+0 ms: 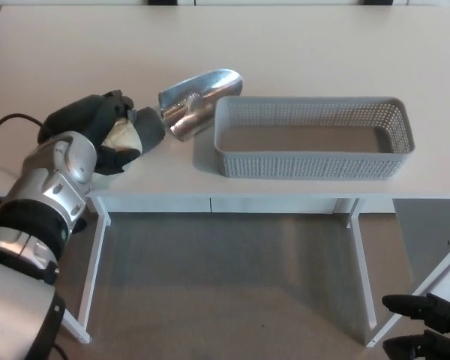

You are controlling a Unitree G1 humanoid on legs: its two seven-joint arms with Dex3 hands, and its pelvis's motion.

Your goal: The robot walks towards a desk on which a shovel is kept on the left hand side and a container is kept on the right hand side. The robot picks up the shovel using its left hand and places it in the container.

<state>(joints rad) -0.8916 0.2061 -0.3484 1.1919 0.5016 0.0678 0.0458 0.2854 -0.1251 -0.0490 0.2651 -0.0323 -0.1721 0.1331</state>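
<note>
head view: shovel [181,112] in left hand [97,135], scoop beside container [313,136].

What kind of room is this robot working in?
Probably an office or lab: a plain white desk on metal legs, grey carpet beneath, and only a mesh container and a shovel on it.

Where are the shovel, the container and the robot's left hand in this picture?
shovel [199,97], head view, on its metal scoop.
container [307,162], head view, on its front wall.
left hand [97,129], head view, on the black fingers around the handle.
</note>
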